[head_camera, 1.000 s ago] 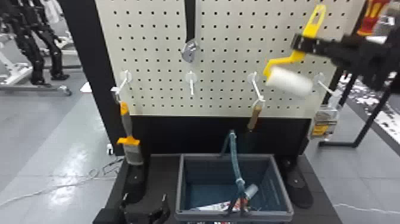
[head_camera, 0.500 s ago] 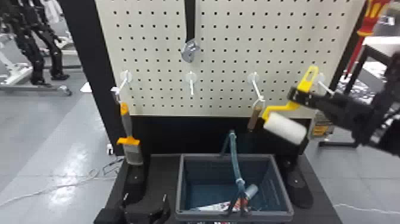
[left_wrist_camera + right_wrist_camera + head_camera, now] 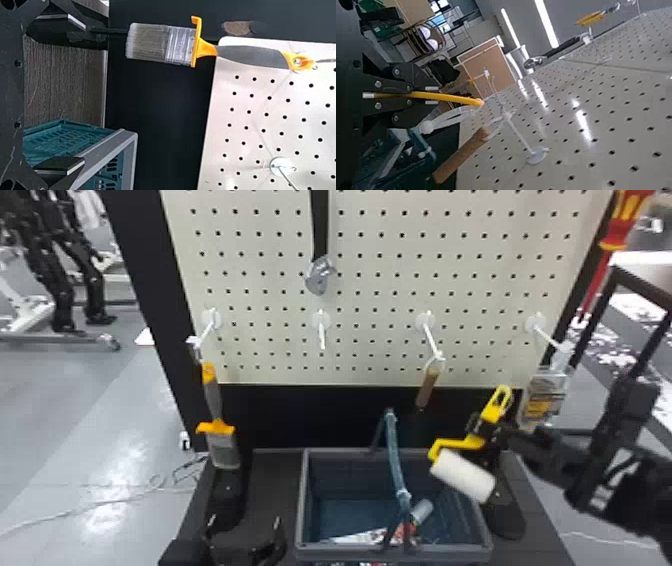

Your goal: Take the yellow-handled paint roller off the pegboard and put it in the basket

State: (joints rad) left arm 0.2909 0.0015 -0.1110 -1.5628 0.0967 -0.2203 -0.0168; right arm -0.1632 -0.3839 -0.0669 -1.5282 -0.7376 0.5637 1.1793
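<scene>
Clamped on yellow-handled paint roller [image 3: 462,476] with right gripper [image 3: 484,430].
Held near right rim of basket [image 3: 482,522]; spread apart on left gripper [image 3: 245,521].

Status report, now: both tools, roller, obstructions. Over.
Right tool shut on yellow-handled paint roller, off pegboard.
Left tool open, empty, left of basket.
Basket's raised handle may hinder lowering. Over.

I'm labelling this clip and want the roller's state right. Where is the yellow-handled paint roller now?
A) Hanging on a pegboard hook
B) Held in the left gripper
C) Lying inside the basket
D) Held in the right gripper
D: the right gripper's fingers are closed on the yellow handle.
</scene>
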